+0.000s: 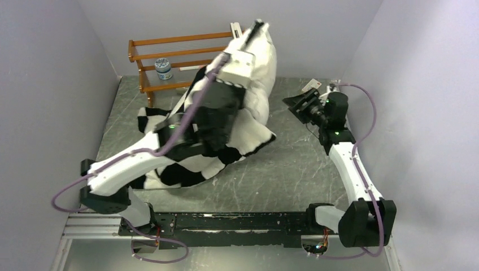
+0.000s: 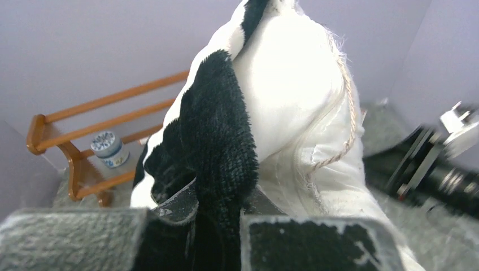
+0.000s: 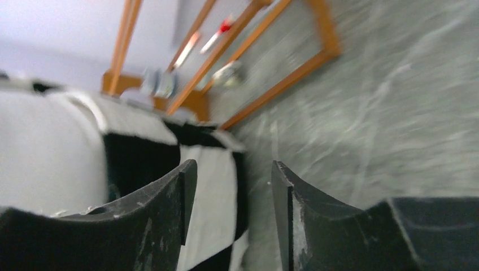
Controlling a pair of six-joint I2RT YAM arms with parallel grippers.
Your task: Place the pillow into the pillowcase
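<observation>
Top view: left hand (image 1: pixel 253 34) holds the pillowcase (image 1: pixel 186 169) rim high, probably to keep its mouth up around the pillow (image 1: pixel 264 70), which stands partly sheathed on the surface (image 1: pixel 294 164). The right hand (image 1: pixel 300 103) moves beside it, apart. Left wrist: jaws pinch black plush. Right wrist: jaws part-open on nothing, facing the pillowcase.

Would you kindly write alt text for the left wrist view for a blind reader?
The left gripper pinches a fold of the black-and-white plush pillowcase, with the white pillow bulging beside it. A wooden rack holding a small jar stands behind at left.
</observation>
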